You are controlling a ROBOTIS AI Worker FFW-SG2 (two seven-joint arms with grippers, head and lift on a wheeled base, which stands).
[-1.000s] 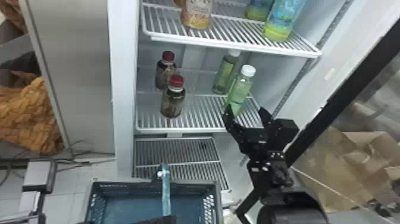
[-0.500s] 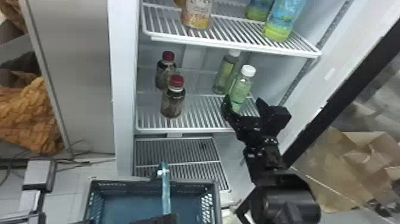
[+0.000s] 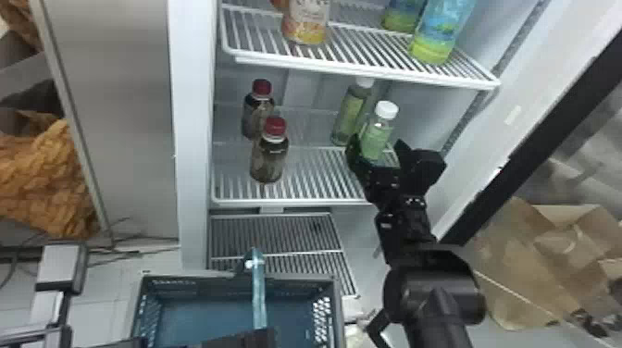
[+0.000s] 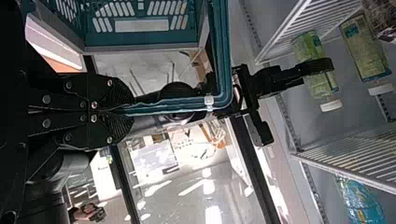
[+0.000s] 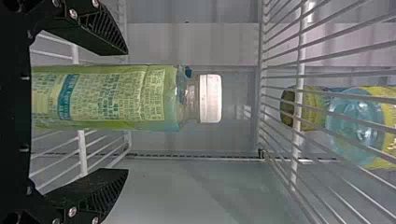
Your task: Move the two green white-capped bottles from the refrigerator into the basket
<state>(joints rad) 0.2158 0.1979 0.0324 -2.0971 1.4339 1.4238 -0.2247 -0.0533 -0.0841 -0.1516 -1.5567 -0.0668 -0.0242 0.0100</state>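
Nothing banked, both to go! At left, the left gripper (image 4: 127,110) is clamped on the basket handle (image 4: 168,108), basket (image 3: 236,278) waiting below the shelf. Next along, two red-capped bottles (image 3: 270,162), a knock risk on the way out. Then the rear green bottle (image 3: 351,111), upright, and the front green bottle (image 3: 376,134), standing between the right gripper's (image 3: 377,141) spread fingers, ungripped. Upper shelf (image 3: 361,70) overhead limits any lift!

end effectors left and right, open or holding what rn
Left end effector: closed on the basket handle.
Right end effector: open, on either side of a green bottle.
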